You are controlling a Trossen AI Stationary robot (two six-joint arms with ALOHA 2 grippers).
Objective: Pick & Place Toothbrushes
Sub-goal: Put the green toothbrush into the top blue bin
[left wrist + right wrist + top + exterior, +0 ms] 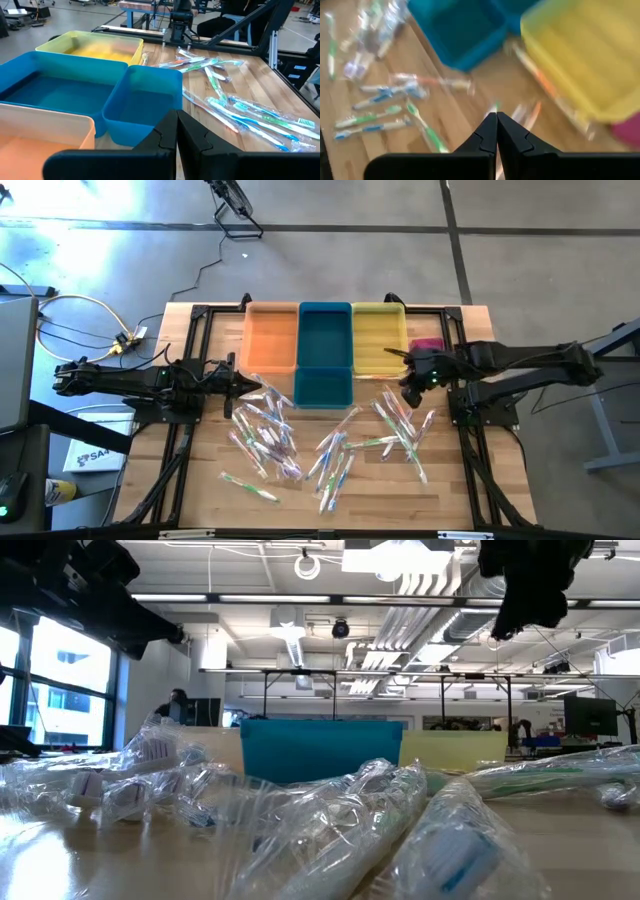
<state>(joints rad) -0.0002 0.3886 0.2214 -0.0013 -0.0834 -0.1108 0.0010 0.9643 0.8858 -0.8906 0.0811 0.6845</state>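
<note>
Wood table (200,500) has the toothbrushes (330,445) scattered loose across its near half, none in the orange bin (270,338), blue bins (324,355) or yellow bin (378,338). Left claw (255,388) closed, empty, beside the orange bin's corner. Right claw (408,392) closed, empty, over brushes below the yellow bin.

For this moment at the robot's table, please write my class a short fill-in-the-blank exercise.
1. The bin between the orange bin and the yellow bin is coloured ____.
2. The wrapped toothbrushes lie on the ____.
3. The fingers of the right gripper are ____.

Missing words: blue; table; shut
</note>
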